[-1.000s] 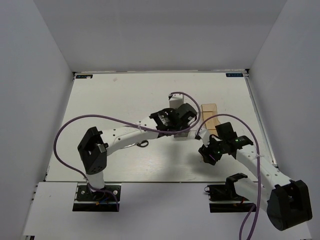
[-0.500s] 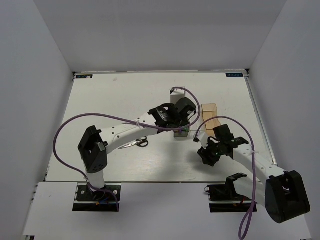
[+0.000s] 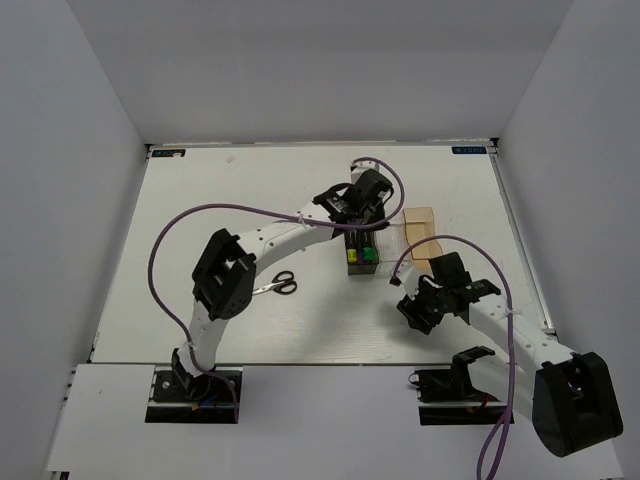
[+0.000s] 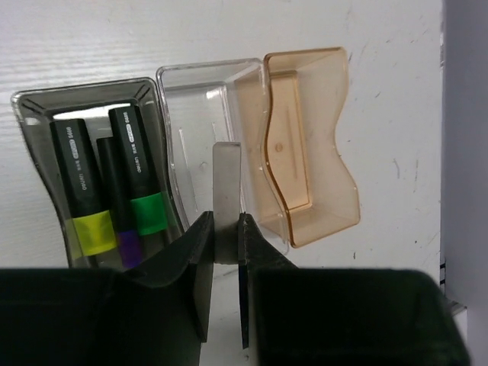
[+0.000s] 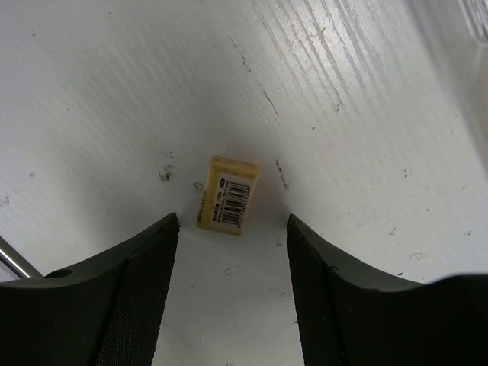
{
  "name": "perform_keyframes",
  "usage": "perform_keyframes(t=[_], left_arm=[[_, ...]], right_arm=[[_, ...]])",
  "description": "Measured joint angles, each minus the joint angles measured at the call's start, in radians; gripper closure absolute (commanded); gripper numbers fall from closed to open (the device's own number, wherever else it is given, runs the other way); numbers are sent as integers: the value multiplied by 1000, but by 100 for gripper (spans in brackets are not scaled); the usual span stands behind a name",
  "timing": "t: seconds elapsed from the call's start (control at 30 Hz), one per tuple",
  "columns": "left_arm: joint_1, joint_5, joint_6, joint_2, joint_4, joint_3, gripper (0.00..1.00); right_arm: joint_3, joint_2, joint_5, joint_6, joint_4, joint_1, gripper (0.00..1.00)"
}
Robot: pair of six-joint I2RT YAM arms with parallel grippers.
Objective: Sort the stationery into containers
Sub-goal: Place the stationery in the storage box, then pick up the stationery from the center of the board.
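My left gripper is shut on the tiny grey block and holds it over the clear box. In the top view the left gripper is at the far side of the row of containers. The dark smoky box holds the yellow, green and purple highlighters. The tan-orange box is empty. My right gripper is open, low over the table, with the tan cube just ahead between its fingers. The scissors lie on the table.
The containers stand right of centre, with the right gripper near their front. The left arm's purple cable arcs over the left half of the table. White walls close in the table on three sides.
The left arm has stretched farther back, so its wrist no longer covers the dark box and its highlighters show. The tips of the scissors are now covered by the arm. The right gripper has barely shifted.
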Motion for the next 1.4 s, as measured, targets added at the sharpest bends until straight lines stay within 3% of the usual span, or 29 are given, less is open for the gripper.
perform_keyframes(t=[0.1,0.2,0.3,0.33,0.43,0.53,0.73,0.83,0.87,0.93,0.97,1.03,1.07,1.2,1.3,1.4], left_arm=[[27,82,-13,70,9,23,97],[35,143,-21,137,13,49,88],[33,183,-28,161,13,50,74],[33,195,-29,163,13,50,63],[31,215,-35,163,13,58,47],[30,224,-36,163,15,77,42],[28,232,-30,163,20,95,41],[28,227,-16,153,15,90,54],[28,221,-13,141,15,84,66],[28,206,5,98,14,47,77],[28,193,18,57,14,14,81],[28,167,45,-35,5,-57,81],[28,152,60,-93,1,-98,81],[28,62,109,-385,-20,-295,39],[28,-28,105,-623,-68,-469,20],[40,-100,73,-792,-147,-624,13]], right_arm=[[0,0,0,2,0,0,38],[0,0,0,7,1,0,36],[0,5,0,8,6,0,36],[1,8,0,10,9,0,36],[6,22,0,11,24,0,36],[8,32,0,12,35,0,36],[21,61,-3,15,51,0,38],[31,77,-5,15,53,0,50],[33,81,-7,14,54,0,59],[34,84,-14,10,52,0,69],[34,84,-21,6,50,0,82],[35,85,-32,-6,45,-1,98],[37,85,-38,-13,40,-3,100],[39,70,-80,-36,-11,-6,100],[46,28,-126,-50,-107,-5,100],[98,-45,-161,-46,-175,-4,100]])
